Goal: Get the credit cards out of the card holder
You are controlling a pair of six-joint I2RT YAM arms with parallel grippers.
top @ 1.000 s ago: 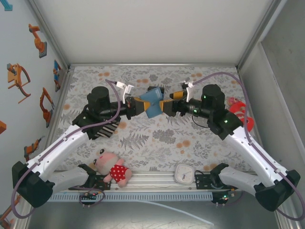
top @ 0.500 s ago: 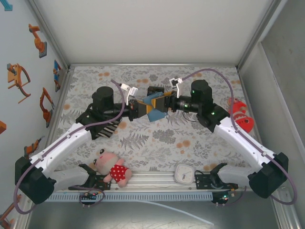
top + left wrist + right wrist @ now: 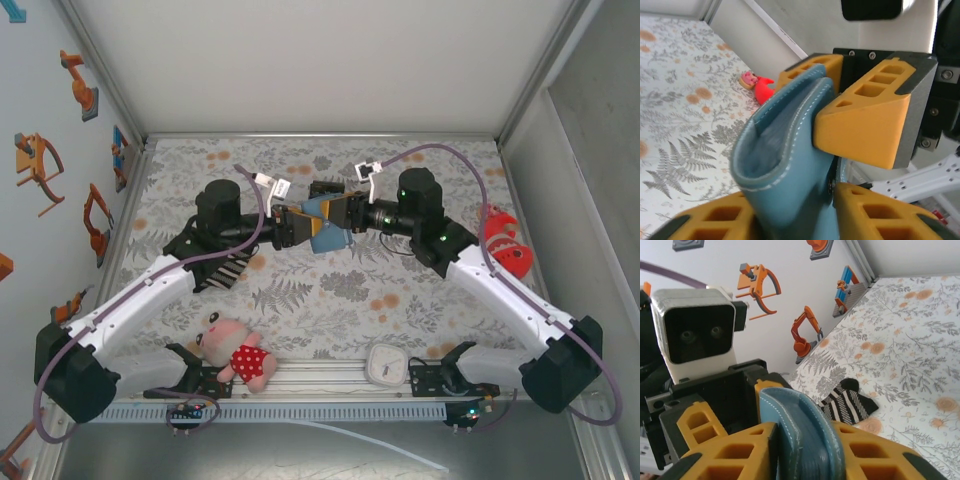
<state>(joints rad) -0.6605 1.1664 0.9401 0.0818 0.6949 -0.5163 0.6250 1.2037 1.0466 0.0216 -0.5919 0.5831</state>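
Card holder (image 3: 322,222) hangs above mid-rear tabletop (image 3: 330,300), a gripper at each side: left gripper (image 3: 303,224) is opening around one edge, right gripper (image 3: 338,213) clamps the opposite edge, w/ blue leather bowed btwn them. Inner pocket looks grey; contents can't be made out. Striped sock (image 3: 225,270) lies under left arm, red toy (image 3: 505,245) beside right arm. Plush doll (image 3: 235,350) & white clock (image 3: 385,365) sit near front edge.
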